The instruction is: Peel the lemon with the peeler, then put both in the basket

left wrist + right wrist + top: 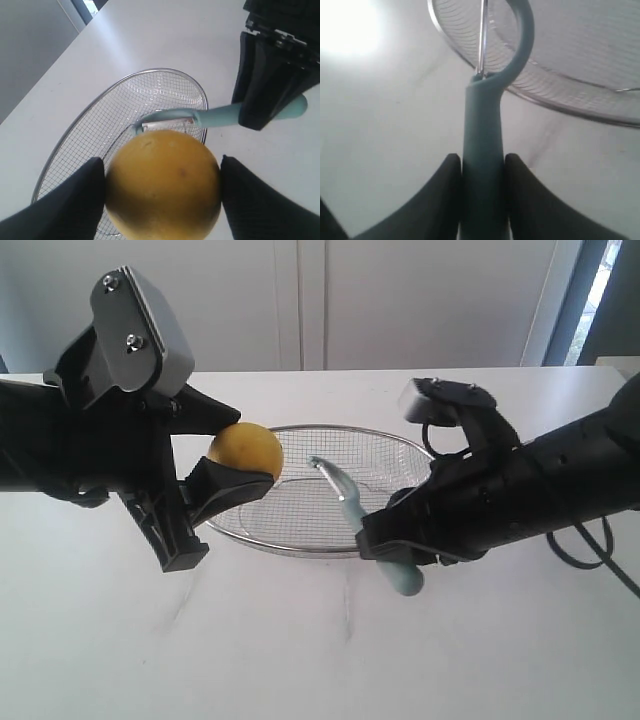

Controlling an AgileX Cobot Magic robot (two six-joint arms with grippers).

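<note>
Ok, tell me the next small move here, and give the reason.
Probably ease the right pincer toward the lemon until the peeler lays its blade on the skin. The left pincer holds the lemon above the basket, the right grips the peeler's handle, and the exterior view shows a gap between blade and lemon.

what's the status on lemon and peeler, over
Left gripper shut on lemon, right gripper shut on peeler. Blade just short of lemon, both over basket. Skin looks unpeeled. Nothing between them.

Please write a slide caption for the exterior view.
Left pincer holds lemon, right pincer holds peeler, over the basket.
</note>
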